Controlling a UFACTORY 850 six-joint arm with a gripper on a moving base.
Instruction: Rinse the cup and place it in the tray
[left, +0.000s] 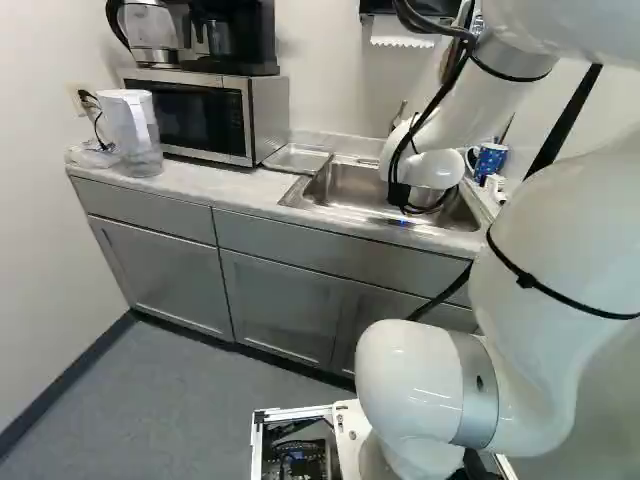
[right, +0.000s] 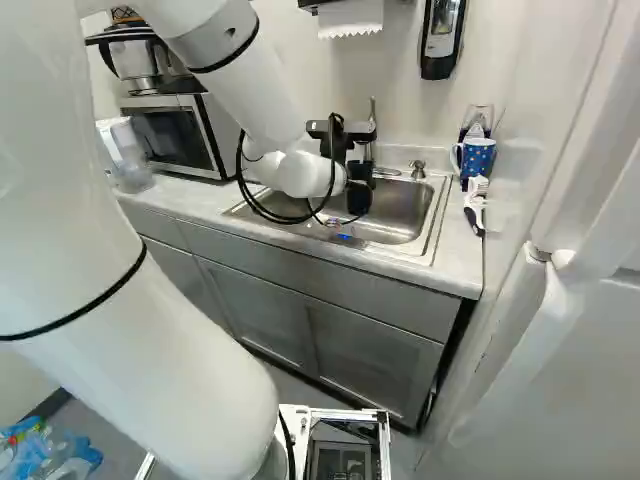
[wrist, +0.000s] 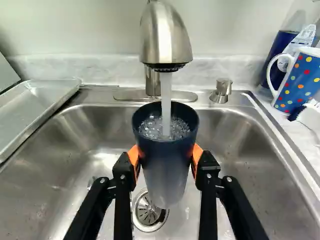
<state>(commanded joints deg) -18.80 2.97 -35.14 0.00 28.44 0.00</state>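
Observation:
In the right base view my gripper (right: 358, 192) reaches over the sink, its fingertips hard to make out. The wrist view shows the gripper (wrist: 165, 156) shut on a dark blue cup (wrist: 164, 172), an orange pad on either side. The cup is upright under the faucet (wrist: 165, 37), above the sink's drain. A stream of water (wrist: 166, 95) runs into it, and bubbling water stands near its rim. The metal tray (wrist: 37, 107) lies beside the sink; the left base view shows the tray (left: 297, 158) between microwave and basin, with nothing visible on it.
A dotted mug (wrist: 300, 80), a dark cup behind it and a white-handled brush (right: 475, 205) stand or lie at the sink's far side from the tray. A soap pump (wrist: 221, 90) is beside the faucet. The microwave (left: 195, 112) and a pitcher (left: 132, 130) share the counter.

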